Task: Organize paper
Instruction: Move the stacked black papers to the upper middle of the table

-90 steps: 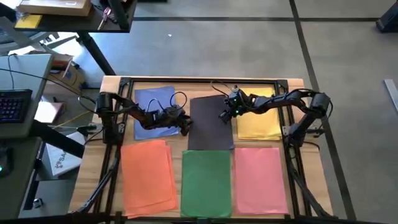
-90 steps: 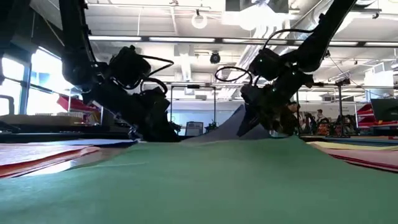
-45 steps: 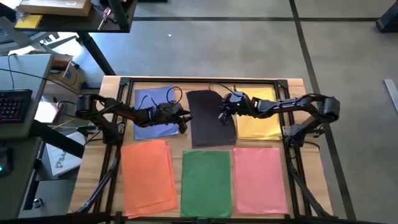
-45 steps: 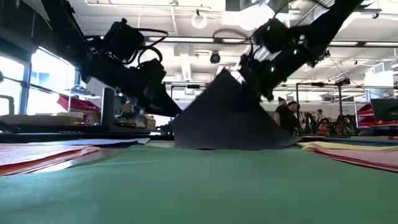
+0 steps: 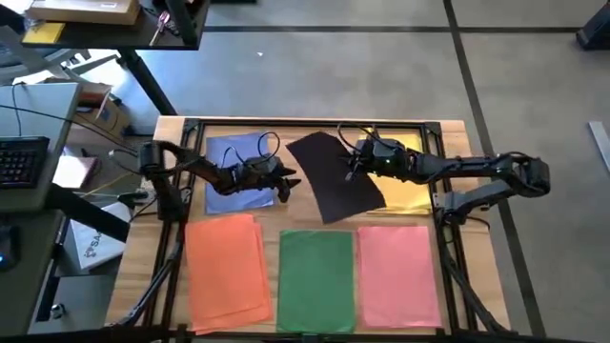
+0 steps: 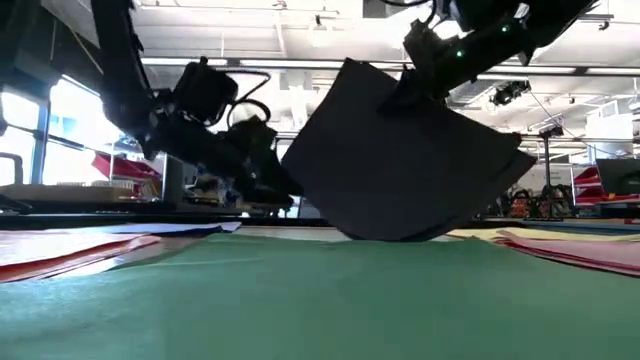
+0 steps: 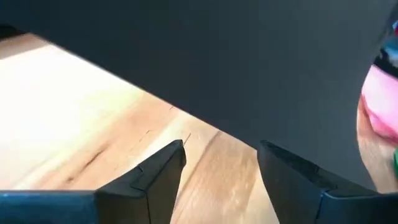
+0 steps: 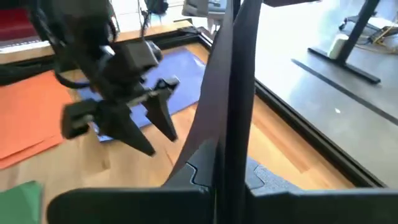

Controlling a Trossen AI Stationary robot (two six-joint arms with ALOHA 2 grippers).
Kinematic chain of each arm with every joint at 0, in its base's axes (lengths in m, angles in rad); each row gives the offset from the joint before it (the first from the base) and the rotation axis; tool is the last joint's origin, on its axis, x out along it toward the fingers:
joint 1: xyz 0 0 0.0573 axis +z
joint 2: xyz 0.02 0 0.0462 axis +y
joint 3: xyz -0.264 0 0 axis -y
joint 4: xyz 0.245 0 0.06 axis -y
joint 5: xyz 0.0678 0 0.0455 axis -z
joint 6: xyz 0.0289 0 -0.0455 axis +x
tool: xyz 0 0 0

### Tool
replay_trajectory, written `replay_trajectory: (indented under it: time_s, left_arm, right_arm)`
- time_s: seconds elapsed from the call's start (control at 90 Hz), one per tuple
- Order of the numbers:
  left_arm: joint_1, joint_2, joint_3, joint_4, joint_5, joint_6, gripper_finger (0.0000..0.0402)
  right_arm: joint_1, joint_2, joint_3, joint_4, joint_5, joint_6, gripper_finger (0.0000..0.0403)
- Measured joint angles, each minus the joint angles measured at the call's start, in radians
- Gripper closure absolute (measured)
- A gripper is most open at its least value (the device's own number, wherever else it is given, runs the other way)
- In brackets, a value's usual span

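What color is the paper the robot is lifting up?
Dark grey, almost black. The right claw holds the dark grey paper; the high view shows it best.

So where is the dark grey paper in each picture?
High view: dark grey paper tilted at top middle, held by the right claw.
Low view: hanging big in the middle.
Left wrist view: fills the top.
Right wrist view: edge-on, a thin dark strip.
Shared landmark: blue paper.

You see the thin dark grey paper sheet [image 5: 334, 184] lifted and tilted; blue [image 5: 231, 164], yellow [image 5: 405, 195], orange [image 5: 226, 269], green [image 5: 315, 276] and pink [image 5: 397, 274] sheets lie flat.
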Motion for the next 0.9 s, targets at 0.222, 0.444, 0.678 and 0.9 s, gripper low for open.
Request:
replay_trajectory:
  time_s: [0.222, 0.444, 0.678, 0.9]
  left_arm:
    - [0.029, 0.227, 0.03, 0.385, 0.077, -0.073, 0.0206]
    - [0.044, 0.346, 0.098, 0.52, 0.201, -0.091, 0.0206]
    - [0.052, 0.348, 0.108, 0.505, 0.178, -0.085, 0.0206]
    - [0.056, 0.348, 0.108, 0.507, 0.18, -0.08, 0.0227]
  right_arm:
    - [0.026, 0.0, 0.0, -0.003, 0.0, 0.01, 0.0403]
    - [0.027, 0.0, 0.0, -0.007, -0.004, 0.014, 0.0403]
    - [0.027, 0.0, 0.0, -0.01, -0.014, 0.015, 0.0403]
    - [0.026, 0.0, 0.0, -0.1, -0.035, 0.054, 0.0403]
